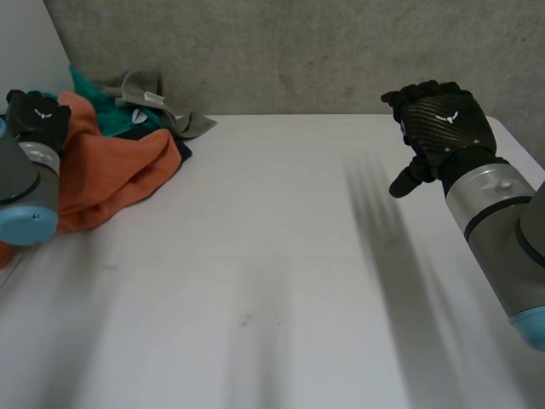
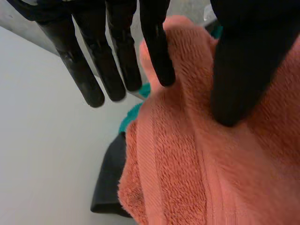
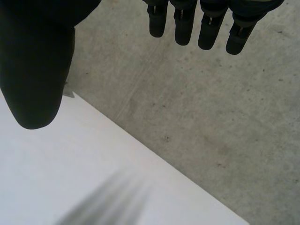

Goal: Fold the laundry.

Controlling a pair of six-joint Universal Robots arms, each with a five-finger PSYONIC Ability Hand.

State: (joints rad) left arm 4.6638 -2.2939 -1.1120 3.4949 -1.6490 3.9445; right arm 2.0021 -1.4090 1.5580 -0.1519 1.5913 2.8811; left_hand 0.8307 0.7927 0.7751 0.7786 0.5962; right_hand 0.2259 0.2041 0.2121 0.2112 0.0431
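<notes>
The white bench [image 1: 255, 281] stood against a grey concrete wall [image 1: 298, 51]. At its far left corner lay the laundry: an orange towel [image 1: 119, 175] heaped over teal [image 1: 89, 89], grey [image 1: 140, 85] and dark cloths [image 1: 183, 152]. The left hand [image 1: 36, 115] was over the towel, fingers [image 2: 117, 61] straight, thumb against the pile. The right hand [image 1: 438, 119] hung above the bench's far right, loosely spread, holding nothing.
</notes>
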